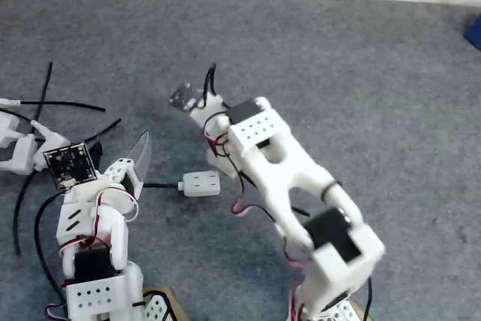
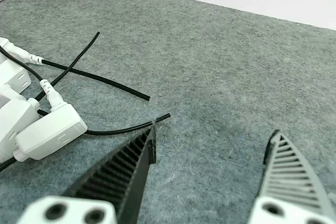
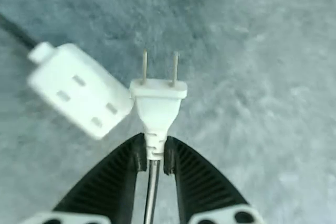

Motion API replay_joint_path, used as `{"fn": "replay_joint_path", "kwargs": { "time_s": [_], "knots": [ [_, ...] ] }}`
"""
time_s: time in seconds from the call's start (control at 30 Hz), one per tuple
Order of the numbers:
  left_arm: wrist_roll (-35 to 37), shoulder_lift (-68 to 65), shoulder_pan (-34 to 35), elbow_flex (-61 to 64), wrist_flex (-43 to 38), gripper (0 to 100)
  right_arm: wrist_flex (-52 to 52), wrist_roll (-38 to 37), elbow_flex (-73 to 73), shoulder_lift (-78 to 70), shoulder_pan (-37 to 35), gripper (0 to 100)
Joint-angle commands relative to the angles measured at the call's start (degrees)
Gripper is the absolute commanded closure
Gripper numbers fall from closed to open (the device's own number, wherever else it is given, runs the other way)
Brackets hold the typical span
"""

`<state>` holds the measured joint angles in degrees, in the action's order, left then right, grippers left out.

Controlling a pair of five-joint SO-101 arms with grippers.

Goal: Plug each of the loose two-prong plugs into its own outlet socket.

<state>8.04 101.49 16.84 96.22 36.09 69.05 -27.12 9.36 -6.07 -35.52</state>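
Right pincer (image 3: 152, 156) clamps a plug (image 3: 157, 98) by its neck, prongs bare beside the socket (image 3: 79, 90), not inserted; left pincer (image 2: 214, 134) gapes empty near a cluster (image 2: 47, 129) seemingly mated.

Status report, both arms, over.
Left gripper open, above carpet. Right gripper shut on plug, prongs bare. Outlet socket beside plug, not joined. Loose cords near left gripper.

Outlet socket (image 3: 79, 95) blurred; white adapters (image 2: 13, 121) cut by edge; right gripper (image 1: 186, 98) tip blurred
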Motion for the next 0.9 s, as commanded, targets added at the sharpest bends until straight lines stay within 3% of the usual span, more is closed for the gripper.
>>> {"fn": "replay_joint_path", "kwargs": {
  "time_s": [0.0,0.13,0.27,0.4,0.57,0.87],
  "knots": [
    [0.18,0.48,-0.57,0.92,-1.23,67,6.99,1.49,-3.12,12.26,-0.48,99.1],
    [0.18,0.48,-3.47,0.84,-1.23,67,15.16,2.11,-2.68,21.93,-2.77,99.1],
    [0.09,0.57,-8.13,-2.77,-0.97,67,15.6,9.85,2.15,30.64,-6.37,99.1],
    [-3.43,0.48,-10.68,-9.27,1.85,67,6.64,15.56,14.99,41.27,-10.95,99.1],
    [-7.12,0.48,-14.2,-14.46,8.79,66,-7.96,15.82,34.59,54.2,-11.91,99.1],
    [-9.85,0.4,-14.64,-21.32,14.68,58,-10.07,14.15,39.69,55.96,-11.74,99.1]
  ]
}}
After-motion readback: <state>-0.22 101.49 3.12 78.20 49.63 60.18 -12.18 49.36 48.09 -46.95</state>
